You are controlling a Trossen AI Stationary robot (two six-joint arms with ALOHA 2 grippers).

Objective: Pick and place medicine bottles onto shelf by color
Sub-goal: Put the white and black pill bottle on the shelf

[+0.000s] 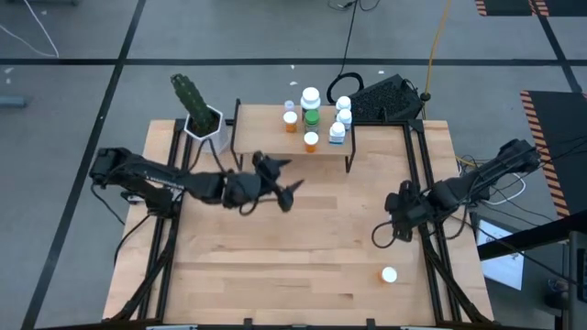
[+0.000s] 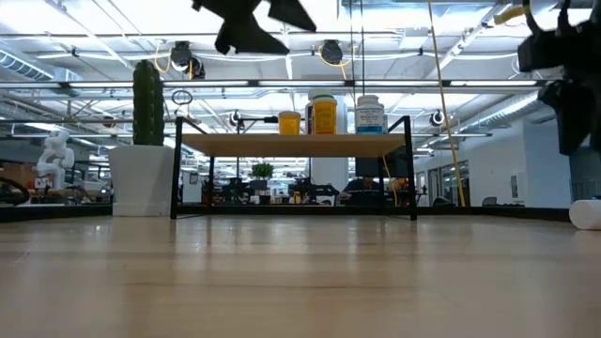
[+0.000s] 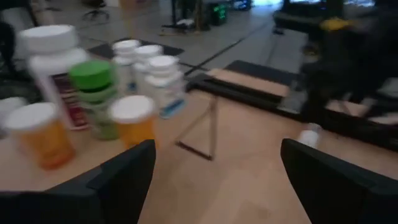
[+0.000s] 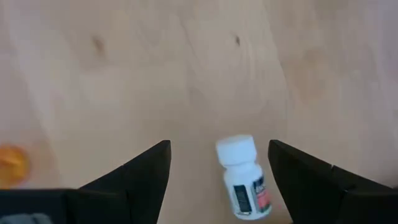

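Note:
The shelf (image 1: pixel 292 147) stands at the table's far edge. Several medicine bottles stand on it: two orange (image 1: pixel 311 140), one green-capped (image 1: pixel 312 116), a large white-capped one (image 1: pixel 310 96) and three blue-white (image 1: pixel 337 131); they also show in the left wrist view (image 3: pixel 134 118). One white-capped bottle (image 4: pixel 242 177) lies on its side on the table at the middle right (image 1: pixel 389 274). My left gripper (image 1: pixel 284 179) is open and empty, raised in front of the shelf. My right gripper (image 4: pixel 217 149) is open and empty above the lying bottle, its fingers either side of it and clear of it.
A white hexagonal pot with a green cactus (image 1: pixel 204 124) stands left of the shelf. A dark ribbed block (image 1: pixel 385 96) and cables lie behind the shelf's right end. Bare tabletop (image 1: pixel 275 257) lies between the shelf and the near edge.

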